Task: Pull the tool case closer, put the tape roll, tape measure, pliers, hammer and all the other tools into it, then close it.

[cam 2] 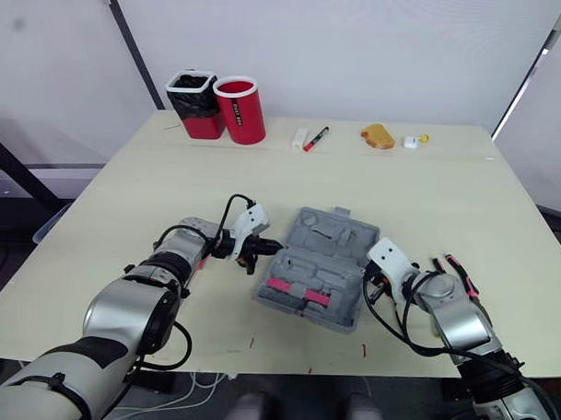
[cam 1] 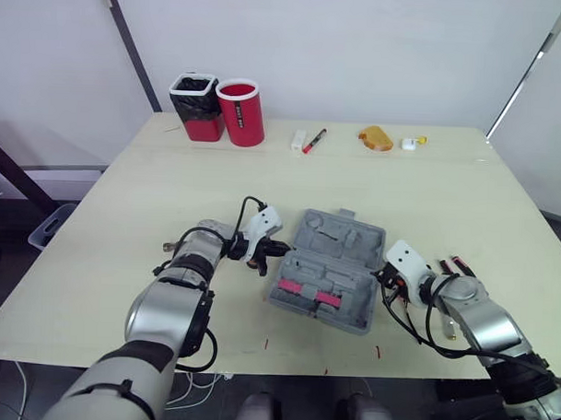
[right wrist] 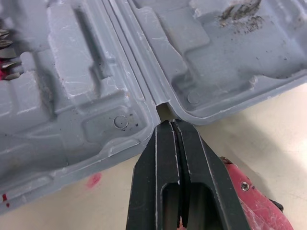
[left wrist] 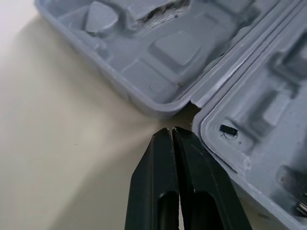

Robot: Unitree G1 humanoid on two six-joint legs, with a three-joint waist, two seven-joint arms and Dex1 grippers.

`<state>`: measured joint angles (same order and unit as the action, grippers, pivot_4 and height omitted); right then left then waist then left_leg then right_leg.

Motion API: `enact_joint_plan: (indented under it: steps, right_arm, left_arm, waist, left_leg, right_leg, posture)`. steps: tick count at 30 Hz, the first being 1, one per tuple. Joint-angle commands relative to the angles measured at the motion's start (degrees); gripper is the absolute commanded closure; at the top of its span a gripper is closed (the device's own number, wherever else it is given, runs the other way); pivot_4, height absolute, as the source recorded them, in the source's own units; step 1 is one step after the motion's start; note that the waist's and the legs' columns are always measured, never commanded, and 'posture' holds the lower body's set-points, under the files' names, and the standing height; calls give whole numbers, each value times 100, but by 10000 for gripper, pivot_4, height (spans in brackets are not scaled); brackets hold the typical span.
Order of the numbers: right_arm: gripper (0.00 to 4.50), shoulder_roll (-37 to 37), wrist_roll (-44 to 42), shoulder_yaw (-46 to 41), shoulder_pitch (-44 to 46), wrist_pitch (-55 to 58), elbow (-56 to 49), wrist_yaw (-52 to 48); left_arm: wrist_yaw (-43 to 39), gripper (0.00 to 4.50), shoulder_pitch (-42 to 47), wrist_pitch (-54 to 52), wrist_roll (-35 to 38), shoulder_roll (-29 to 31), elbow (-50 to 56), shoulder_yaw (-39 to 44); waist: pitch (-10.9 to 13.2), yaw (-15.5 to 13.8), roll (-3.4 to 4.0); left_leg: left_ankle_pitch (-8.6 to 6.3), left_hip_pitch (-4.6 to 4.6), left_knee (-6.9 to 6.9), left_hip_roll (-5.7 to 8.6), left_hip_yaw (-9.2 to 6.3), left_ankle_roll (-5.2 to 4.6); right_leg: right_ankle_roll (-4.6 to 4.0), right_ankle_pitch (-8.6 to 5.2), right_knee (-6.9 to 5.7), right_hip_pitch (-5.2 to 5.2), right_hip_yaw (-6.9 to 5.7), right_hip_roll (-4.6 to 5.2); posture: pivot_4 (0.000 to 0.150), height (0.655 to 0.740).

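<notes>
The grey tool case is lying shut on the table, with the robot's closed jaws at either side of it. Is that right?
Not quite. The tool case lies open, not shut: the left eye view shows both halves spread flat with their moulded hollows facing up. The rest holds: closed jaws sit at either side of it.

Grey tool case [cam 1: 329, 267] lies open, red-handled tool [right wrist: 252, 199] beside it.

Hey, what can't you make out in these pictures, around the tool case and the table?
Red-handled tool: head views, right arm covers most of it; right wrist view's edge cuts it off.
Red pieces in the tool case: head views, too small to identify.
White-and-yellow thing at the far edge of the table: head views, too small to name.
</notes>
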<state>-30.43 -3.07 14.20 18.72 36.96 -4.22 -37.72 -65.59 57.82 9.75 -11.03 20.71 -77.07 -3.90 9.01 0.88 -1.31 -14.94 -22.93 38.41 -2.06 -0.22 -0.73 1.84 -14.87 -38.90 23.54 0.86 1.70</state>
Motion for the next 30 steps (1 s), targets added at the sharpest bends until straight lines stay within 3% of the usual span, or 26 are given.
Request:
enact_joint_plan:
  steps: [1,13,30]
  right_arm:
    - [45000,-30,-53,-120,58,-177,-6,-105]
    - [45000,182,-687,-561,-227,-182,-153,-427]
    - [45000,-57,-1118,-786,-910,-450,-313,-905]
  left_arm:
    - [-299,43669,3,-83,49,8,40,16]
    - [-1047,43669,-234,27,95,137,211,-26]
    - [-1843,43669,-980,17,520,369,873,-30]
  waist:
    - [0,0,0]
    - [0,15,0]
    - [0,7,0]
  left_leg:
    - [0,0,0,0,0,0]
    - [0,1,-2,-1,-1,0]
    - [0,3,-1,-2,-1,0]
  right_leg:
    - [0,0,0,0,0,0]
    - [0,0,0,0,-1,-1]
    - [0,0,-3,-1,0,-1]
  posture:
    - [1500,7400]
    - [1500,7400]
    - [1500,7400]
